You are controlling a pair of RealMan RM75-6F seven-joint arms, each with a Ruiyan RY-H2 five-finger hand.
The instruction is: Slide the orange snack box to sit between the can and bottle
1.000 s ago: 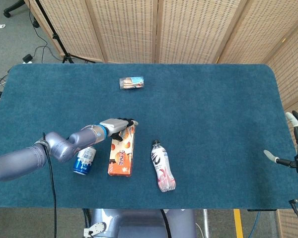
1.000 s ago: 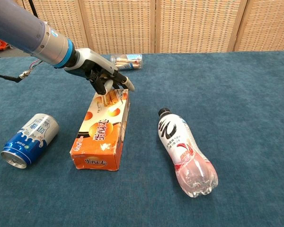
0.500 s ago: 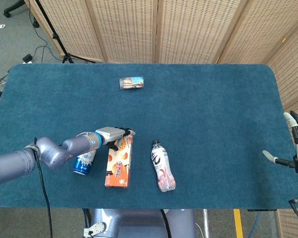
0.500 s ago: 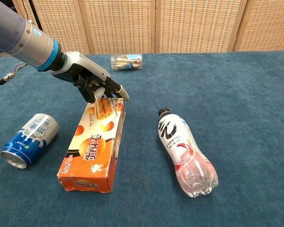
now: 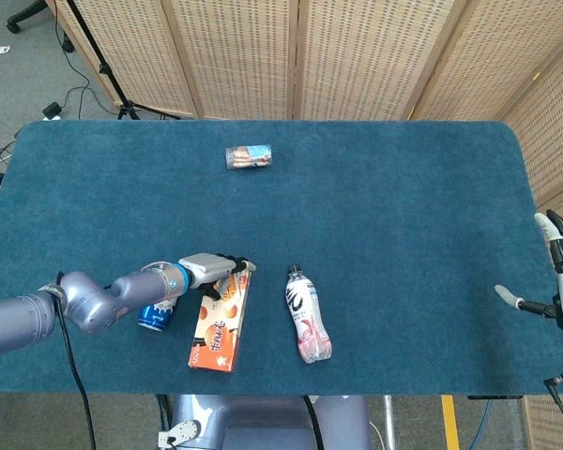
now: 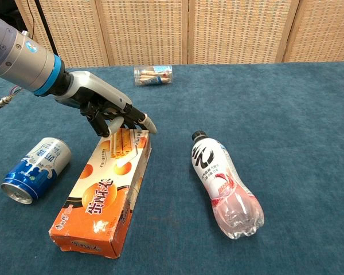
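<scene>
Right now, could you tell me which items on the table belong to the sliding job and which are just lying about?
Part of the job:
orange snack box, touched at its far end by the left hand
blue can, lying on its side
bottle, lying down

Just lying about:
clear snack tube at the table's far side

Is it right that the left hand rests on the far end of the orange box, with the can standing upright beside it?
Not quite. The chest view shows the can lying on its side. The left hand does rest on the far end of the orange box.
</scene>
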